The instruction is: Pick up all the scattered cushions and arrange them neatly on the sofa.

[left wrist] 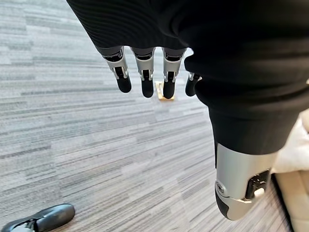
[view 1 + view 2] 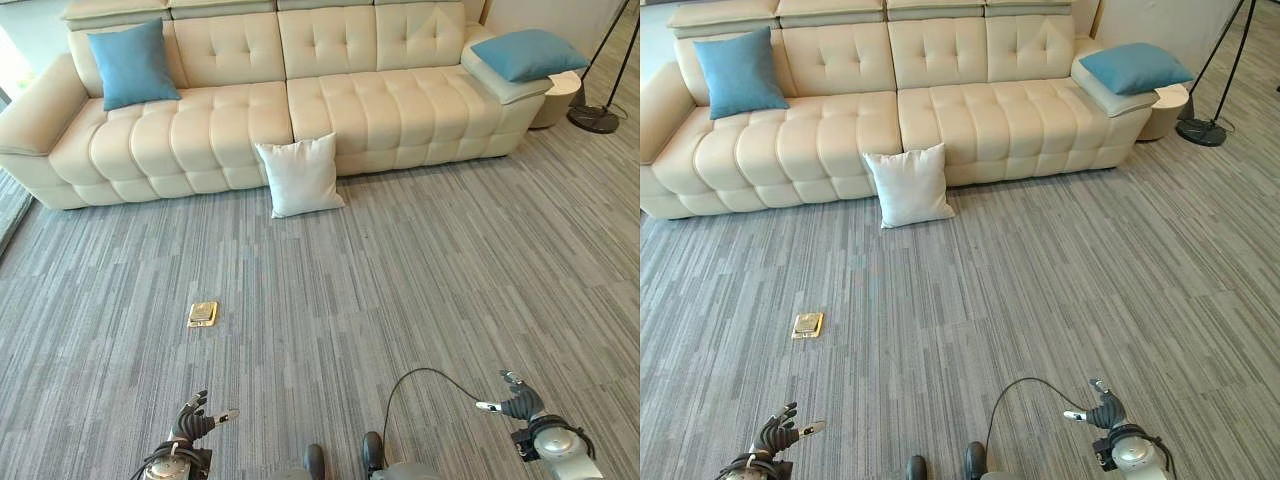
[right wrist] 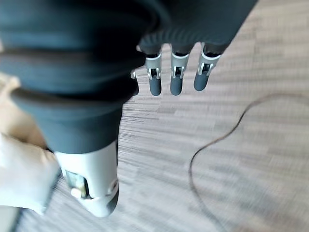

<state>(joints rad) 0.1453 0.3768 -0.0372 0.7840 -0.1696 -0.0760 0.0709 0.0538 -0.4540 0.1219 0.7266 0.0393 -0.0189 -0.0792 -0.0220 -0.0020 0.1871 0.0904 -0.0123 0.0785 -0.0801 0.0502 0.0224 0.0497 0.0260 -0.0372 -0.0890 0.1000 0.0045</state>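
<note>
Scene ref: head cam, clock face centred on the floor area.

1. Sofa (image 2: 250,110): cream, tufted, spans the 10 to 1 o'clock band at the far side of the grey striped carpet (image 2: 420,290).
2. White cushion (image 2: 300,176): on the carpet at approx. 12 o'clock, upright, leaning w/ its back against the sofa front near the seam between the two seat sections. Not on the seat.
3. Blue cushion no. 1 (image 2: 132,64): on the sofa seat at approx. 10 o'clock, upright against the backrest, next to the armrest.
4. Blue cushion no. 2 (image 2: 528,53): lying flat on top of the sofa's other armrest at approx. 2 o'clock.
5. Floor lamp base (image 2: 594,118): on the carpet at approx. 2 o'clock, beyond that armrest. Small round side table (image 2: 558,98) just beside the armrest, between it and the lamp base.
6. Brass floor socket plate (image 2: 202,314): set in the carpet at approx. 8 o'clock, well apart from the white cushion.
7. Left hand (image 2: 190,423): low at approx. 7 o'clock, above the carpet, fingers relaxed and extended, holding nothing. Wrist cam confirms: fingers (image 1: 145,77) hang straight, thumb apart.
8. Right hand (image 2: 517,403): low at approx. 5 o'clock, fingers relaxed and extended, holding nothing. Wrist cam: fingers (image 3: 175,77) straight over bare carpet.
</note>
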